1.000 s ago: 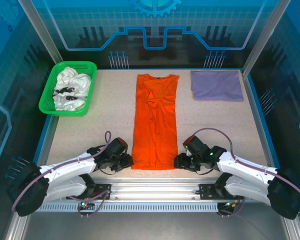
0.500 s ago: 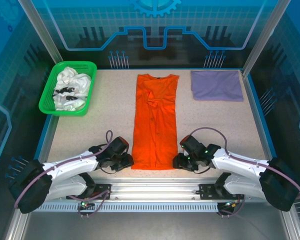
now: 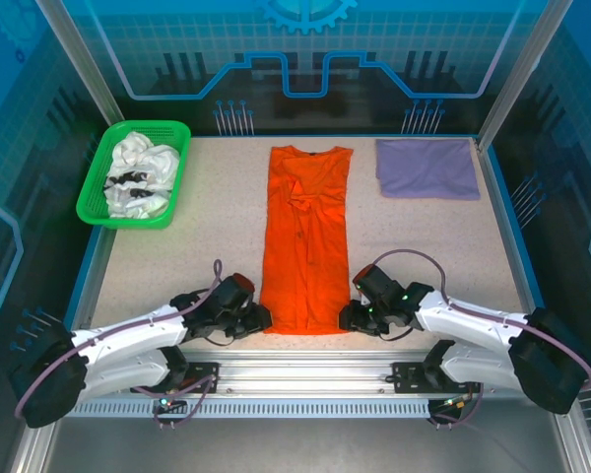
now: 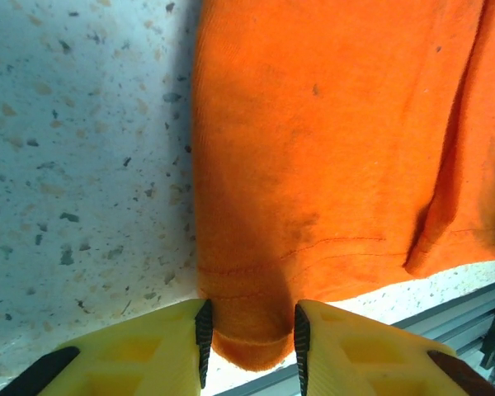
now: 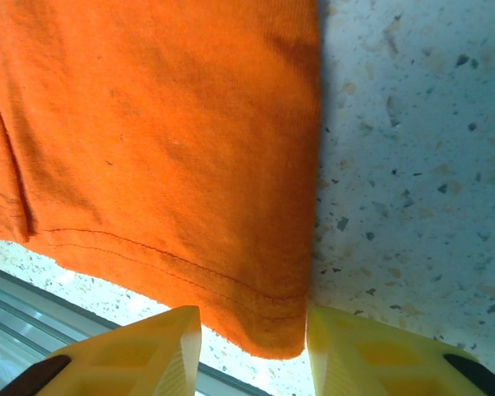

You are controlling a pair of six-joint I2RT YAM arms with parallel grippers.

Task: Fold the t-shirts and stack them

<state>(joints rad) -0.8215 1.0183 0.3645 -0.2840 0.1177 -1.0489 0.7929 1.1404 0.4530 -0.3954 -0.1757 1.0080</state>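
**Orange t-shirt lying lengthwise at table centre; both near hem corners sit between gripper fingers**

Edges and clearance: The orange t-shirt (image 3: pixel 305 236) lies as a long narrow strip down the middle of the table (image 3: pixel 207 236), collar at the far end. Its hem lies close to the near edge, just short of the metal rail (image 3: pixel 305 370). Bare table lies open on both long sides of the strip. The green basket (image 3: pixel 98 202) stands well apart at the far left. The lavender t-shirt (image 3: pixel 426 168) lies well apart at the far right, beside the table's blue border.

Left gripper (image 3: pixel 259 320): it sits low at the near left hem corner. In the left wrist view the corner is rolled and bunched between the fingers (image 4: pixel 148 355), touching both black pads. The jaws are part-way open around the cloth and do not yet hold it.

Right gripper (image 3: pixel 347 317): it sits low at the near right hem corner. In the right wrist view the corner lies between the fingers (image 5: pixel 371 355), against one inner face and close to the other. The jaws are part-way closed, and whether they clamp the cloth cannot be told.

Materials and shapes: The orange cloth is soft knit with a double-stitched hem, a folded-under layer along one side, and creases gathered toward the far half. The lavender shirt is a flat, smooth rectangle. The white t-shirts (image 3: pixel 138 177) with black print lie crumpled in the perforated plastic basket. The table surface is pale and speckled, like stone. The fingers are yellow moulded plastic with hollow pockets.
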